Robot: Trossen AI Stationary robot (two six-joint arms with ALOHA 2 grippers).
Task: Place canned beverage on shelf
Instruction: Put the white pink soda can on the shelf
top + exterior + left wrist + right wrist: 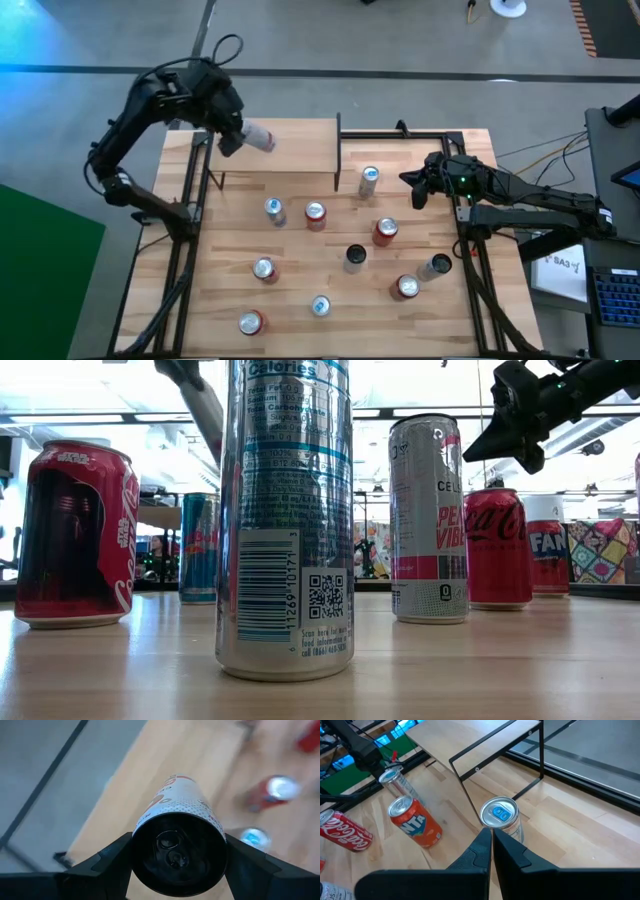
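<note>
White-and-red can: slim aluminium beverage can [259, 137] with a white, red-printed body, held roughly upright but tilted, lifted above the far-left part of the shelf.
Shelf: small raised board of light wood [280, 146] on thin black metal uprights, at the far side of the table, left of centre; nothing stands on it yet.
Left gripper: dark two-finger gripper [232, 137] clamped on the can, one finger on each flank, as the left wrist view shows [178, 855].
Right gripper: dark gripper [413, 183] at the table's right, fingers pressed together on nothing, waiting above a silver blue-tabbed can [501, 818].
Table: butcher-block wooden top [230, 235] carrying about ten other upright cans, red, silver and dark.
Step in hand: carrying the can over the shelf, by my reading.
Next move: likely straighten the can, lower it until its base meets the board, then let go.
</note>
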